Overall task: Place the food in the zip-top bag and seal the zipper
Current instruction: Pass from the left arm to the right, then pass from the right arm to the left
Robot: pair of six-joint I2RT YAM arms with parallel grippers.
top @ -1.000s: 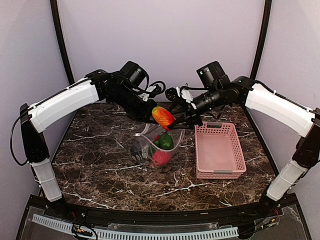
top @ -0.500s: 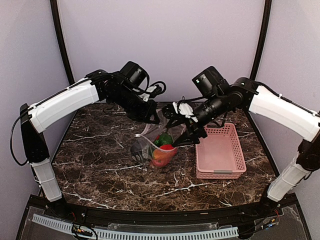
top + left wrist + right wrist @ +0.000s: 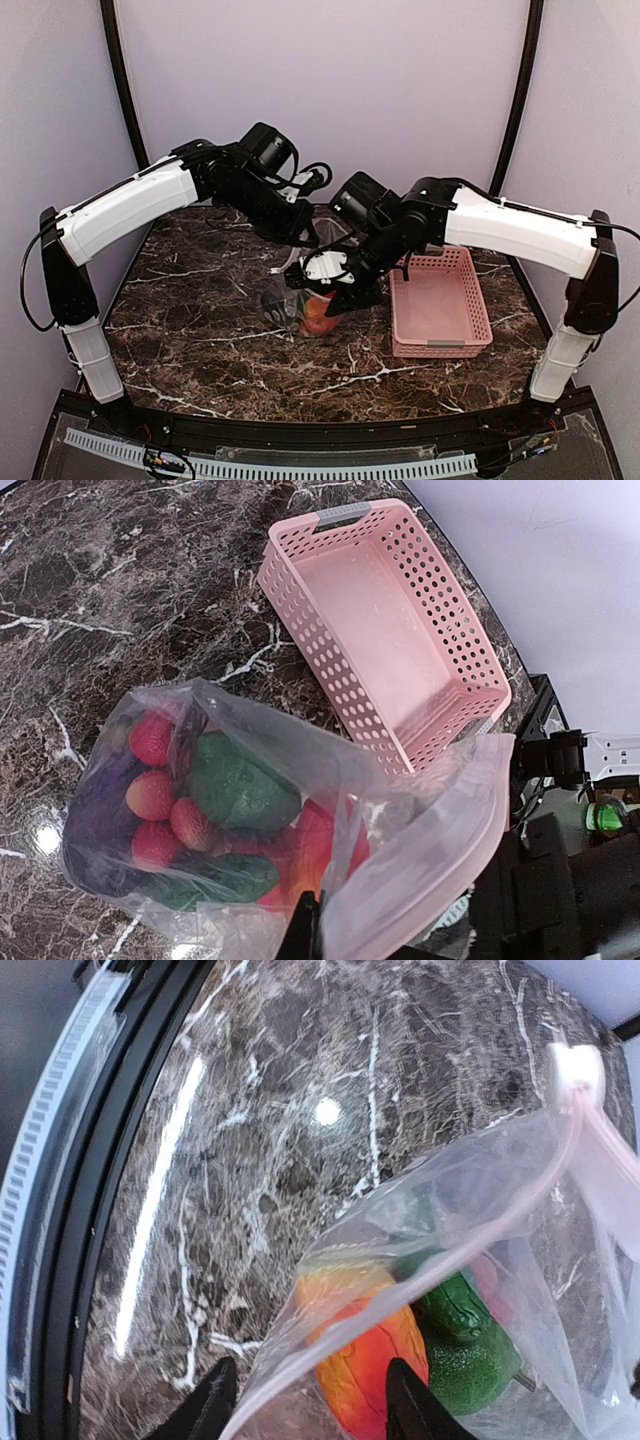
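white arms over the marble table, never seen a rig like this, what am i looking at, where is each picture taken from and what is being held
These are two robot arms bolted at the near table edge, each ending in a two-finger gripper. The wide picture comes from a fixed camera above and behind them. The other two come from a camera on each wrist, looking past that arm's own fingers. On the dark marble table rests a clear zip-top bag holding toy food: red, green and purple pieces and an orange-red one. Beside it sits a pink basket. The left gripper is pinched shut on the bag's top edge, holding the mouth up. The right gripper is open at the bag's mouth, holding nothing.
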